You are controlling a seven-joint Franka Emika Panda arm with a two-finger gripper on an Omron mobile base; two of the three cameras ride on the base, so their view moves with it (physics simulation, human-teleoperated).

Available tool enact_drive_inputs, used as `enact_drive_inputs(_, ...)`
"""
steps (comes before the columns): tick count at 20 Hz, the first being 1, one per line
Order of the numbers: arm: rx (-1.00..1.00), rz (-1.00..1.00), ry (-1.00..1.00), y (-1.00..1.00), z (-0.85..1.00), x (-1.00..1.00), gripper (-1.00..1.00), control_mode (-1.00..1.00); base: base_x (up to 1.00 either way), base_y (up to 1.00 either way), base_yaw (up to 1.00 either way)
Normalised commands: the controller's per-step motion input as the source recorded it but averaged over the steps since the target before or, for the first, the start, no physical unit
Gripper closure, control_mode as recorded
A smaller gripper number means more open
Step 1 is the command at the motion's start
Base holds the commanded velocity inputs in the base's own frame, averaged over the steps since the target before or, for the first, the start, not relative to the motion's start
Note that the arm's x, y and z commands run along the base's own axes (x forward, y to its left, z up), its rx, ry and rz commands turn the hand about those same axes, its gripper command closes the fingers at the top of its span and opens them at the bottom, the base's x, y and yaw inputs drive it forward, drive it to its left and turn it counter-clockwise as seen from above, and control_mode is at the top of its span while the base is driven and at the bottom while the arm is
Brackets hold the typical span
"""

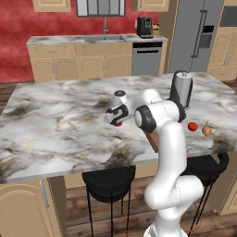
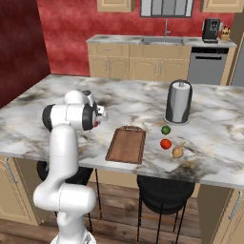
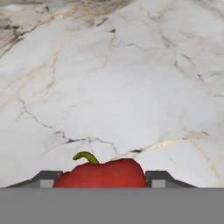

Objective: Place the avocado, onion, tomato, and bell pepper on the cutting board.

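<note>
**Task status: bell pepper in the gripper, board still bare**

**Gripper.** The gripper [image 3: 103, 180] is clamped on the bell pepper [image 3: 101, 174]. In the hand view the red body with its curled green stem sits squarely between the two dark fingertips [image 3: 43, 178], one tip pressing each side. In the left base view the hand sits above the marble counter [image 1: 55, 125], left of the cutting board, with a patch of red showing under it.

**Cutting board.** The cutting board [image 2: 127, 144] lies flat at the near edge of the counter, its long side running near to far. Nothing rests on it. No item of the task has been delivered yet.

**Remaining produce.** Three pieces sit on the counter to the right of the board, close together and apart from it:
- the avocado [image 2: 165, 129], farthest of the three, just in front of the grey cylindrical canister [image 2: 178, 102];
- the tomato [image 2: 165, 144], nearer than the avocado;
- the onion [image 2: 177, 152], nearest and furthest right.

**Progress.** One of four pieces is grasped; none is placed. As judged from this layout, the step in hand is carrying the pepper rightward to the board and releasing it there. Three further pick-and-place cycles remain. The tight grouping of the three pieces may leave little finger clearance on approach.
</note>
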Motion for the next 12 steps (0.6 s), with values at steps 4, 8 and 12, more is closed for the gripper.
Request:
enact_drive_inputs(4,0.00,-0.01,0.01,-0.43,0.50,0.02,1.00,-1.00,0.00,0.00,0.00)
enact_drive_inputs(8,0.01,-0.02,0.02,-0.58,0.51,-0.04,1.00,-1.00,0.00,0.00,0.00)
enact_drive_inputs(12,0.02,-0.03,0.01,-0.62,0.28,-0.15,1.00,-1.00,0.00,0.00,0.00)
